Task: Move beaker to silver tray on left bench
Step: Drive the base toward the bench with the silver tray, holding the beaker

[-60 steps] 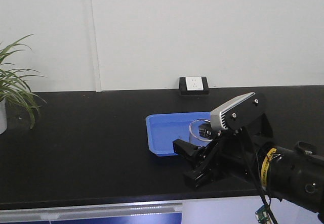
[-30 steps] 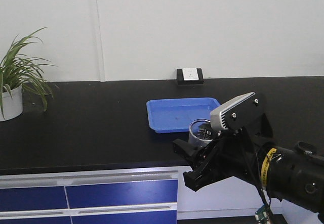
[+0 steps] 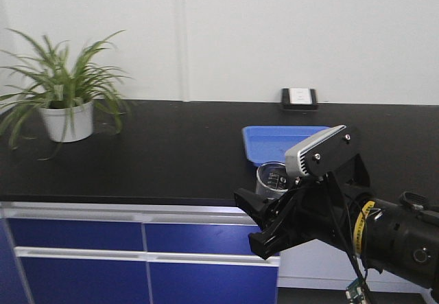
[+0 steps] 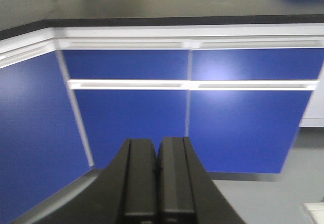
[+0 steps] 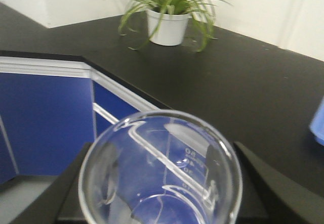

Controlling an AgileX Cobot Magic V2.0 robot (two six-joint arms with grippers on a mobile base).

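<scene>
The beaker [image 5: 162, 173] is small, clear glass, with faint printed marks. My right gripper [image 5: 162, 188] is shut on it, a black finger on either side, holding it upright in the air. In the front view the beaker [image 3: 269, 179] hangs in front of the bench's front edge, with the right gripper [image 3: 264, 211] below it. My left gripper [image 4: 158, 150] is shut and empty, low, facing blue cabinet doors. The silver tray is out of view. A black-topped bench [image 3: 164, 160] runs across the front view and also shows in the right wrist view [image 5: 238, 92].
A shallow blue tray [image 3: 274, 141] lies on the bench behind the beaker. A potted plant [image 3: 65, 115] stands at the bench's left, also in the right wrist view [image 5: 167, 24]. A wall socket box [image 3: 299, 98] sits at the back. Blue cabinets [image 4: 192, 113] lie under the bench, which turns a corner [image 5: 88, 64].
The view has pulled back from the bench and turned left: plant and blue tray shifted right, cabinet fronts came into view. The beaker stays held in the right gripper.
</scene>
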